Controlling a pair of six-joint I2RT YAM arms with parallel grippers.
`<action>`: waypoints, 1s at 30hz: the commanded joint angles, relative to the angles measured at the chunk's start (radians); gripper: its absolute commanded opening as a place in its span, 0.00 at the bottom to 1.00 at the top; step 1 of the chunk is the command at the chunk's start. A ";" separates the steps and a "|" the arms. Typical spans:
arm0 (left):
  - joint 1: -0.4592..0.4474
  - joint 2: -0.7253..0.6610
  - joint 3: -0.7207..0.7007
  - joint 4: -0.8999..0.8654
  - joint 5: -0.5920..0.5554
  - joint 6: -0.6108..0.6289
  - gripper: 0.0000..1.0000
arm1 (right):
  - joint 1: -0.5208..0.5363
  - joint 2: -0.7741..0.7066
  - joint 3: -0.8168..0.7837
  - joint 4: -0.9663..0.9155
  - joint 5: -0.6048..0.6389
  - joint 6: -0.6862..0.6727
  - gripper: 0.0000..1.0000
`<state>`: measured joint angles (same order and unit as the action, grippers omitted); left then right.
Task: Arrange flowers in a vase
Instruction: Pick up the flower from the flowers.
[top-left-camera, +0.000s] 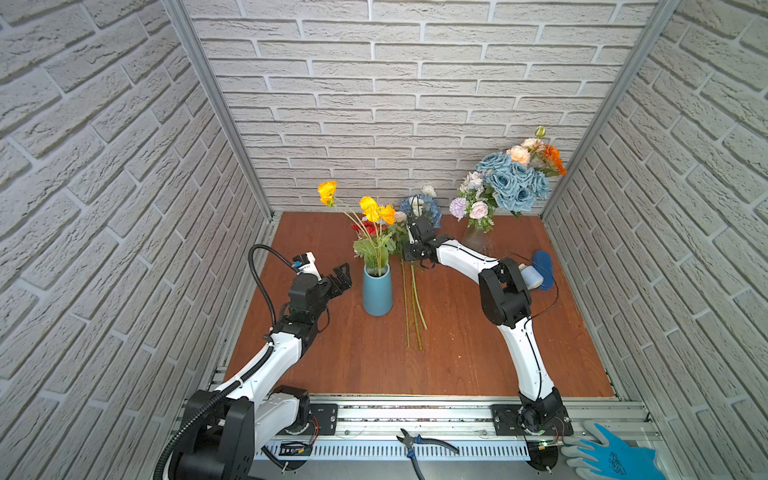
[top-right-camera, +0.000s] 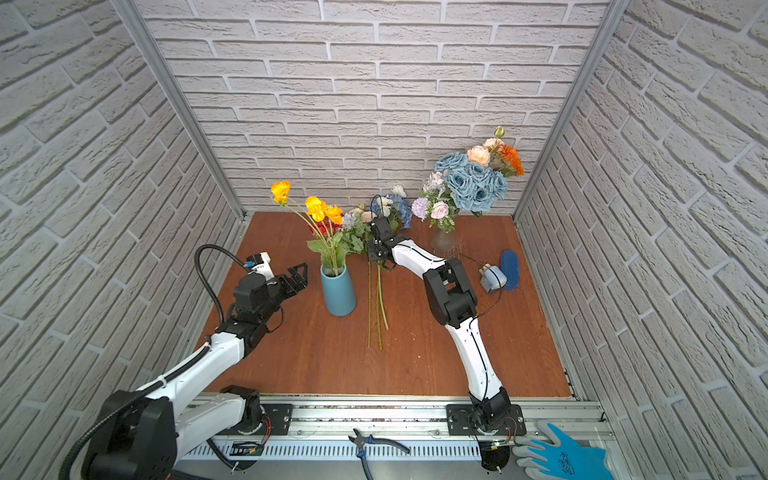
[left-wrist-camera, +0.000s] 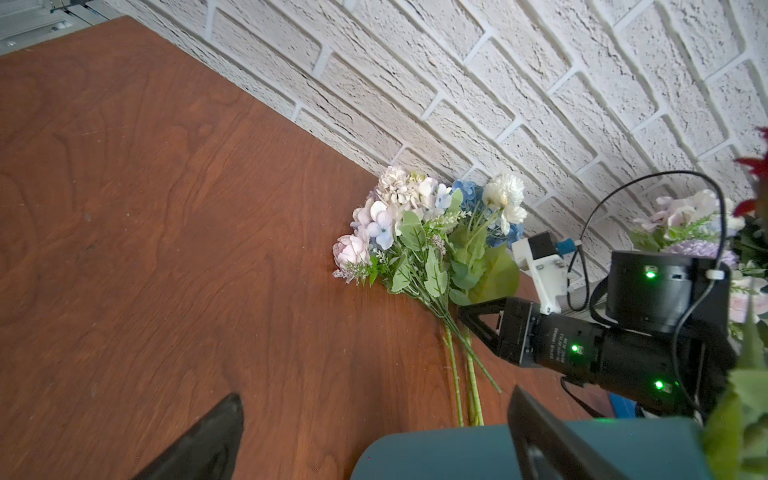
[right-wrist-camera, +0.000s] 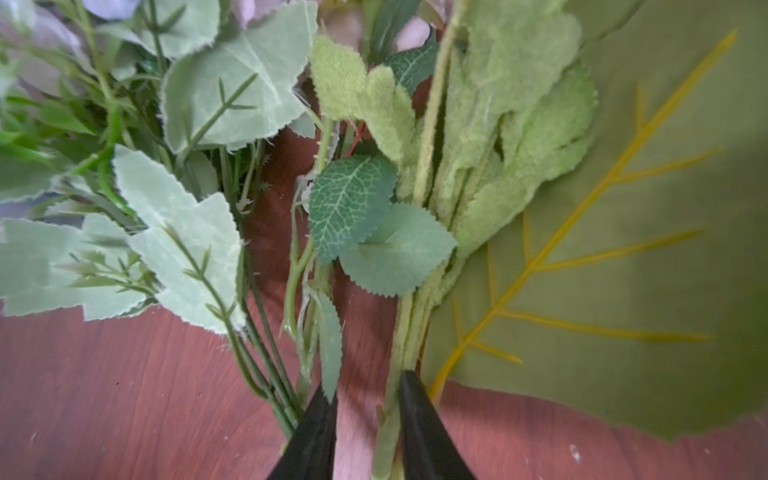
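Green-stemmed flowers (left-wrist-camera: 419, 245) lying flat, blooms toward brick wall (left-wrist-camera: 540, 83)

the vase (top-left-camera: 377, 291) is teal, the poppies (top-left-camera: 370, 208) mid-frame orange-yellow, the roses (top-left-camera: 509, 183) upper right pale blue, a half-hidden bloom (top-left-camera: 361, 227) seemingly red.

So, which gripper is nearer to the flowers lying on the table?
The right gripper: its jaws straddle the stems of the lying flowers. The left gripper hangs open beyond the blue vase, apart from them.
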<state>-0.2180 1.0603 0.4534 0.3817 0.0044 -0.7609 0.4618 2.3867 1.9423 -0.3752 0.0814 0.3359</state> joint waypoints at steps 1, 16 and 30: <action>0.004 -0.023 -0.005 0.028 -0.012 0.009 0.98 | -0.002 0.008 0.038 -0.021 0.050 0.020 0.30; 0.003 -0.051 -0.005 0.018 -0.013 0.008 0.98 | -0.002 0.034 0.051 -0.054 0.100 0.025 0.29; 0.003 -0.060 0.008 0.023 -0.005 0.005 0.98 | -0.005 -0.284 -0.283 0.163 0.070 -0.045 0.06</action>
<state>-0.2180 1.0161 0.4534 0.3702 0.0010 -0.7609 0.4610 2.2711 1.7470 -0.3412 0.1787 0.3233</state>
